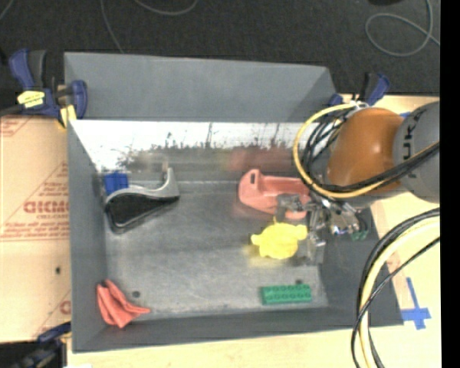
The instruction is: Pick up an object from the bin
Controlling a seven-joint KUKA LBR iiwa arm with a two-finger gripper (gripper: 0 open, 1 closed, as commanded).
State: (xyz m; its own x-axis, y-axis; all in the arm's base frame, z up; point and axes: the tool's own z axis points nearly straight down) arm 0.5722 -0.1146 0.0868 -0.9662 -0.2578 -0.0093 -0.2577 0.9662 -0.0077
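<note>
The yellow toy (278,241) lies just left of the end effector (317,240), lengthwise across the frame. The end effector's width I cannot tell.

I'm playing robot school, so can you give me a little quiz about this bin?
1. True or false: the green brick lies near the bin's lower wall in the view.
2. Which thing lies nearest the gripper? A) yellow toy B) green brick C) pink thing
3. Fill in: in the view, the pink thing lies ____ the yellow toy (above or below).
Key: 1 true; 2 A; 3 above.
</note>
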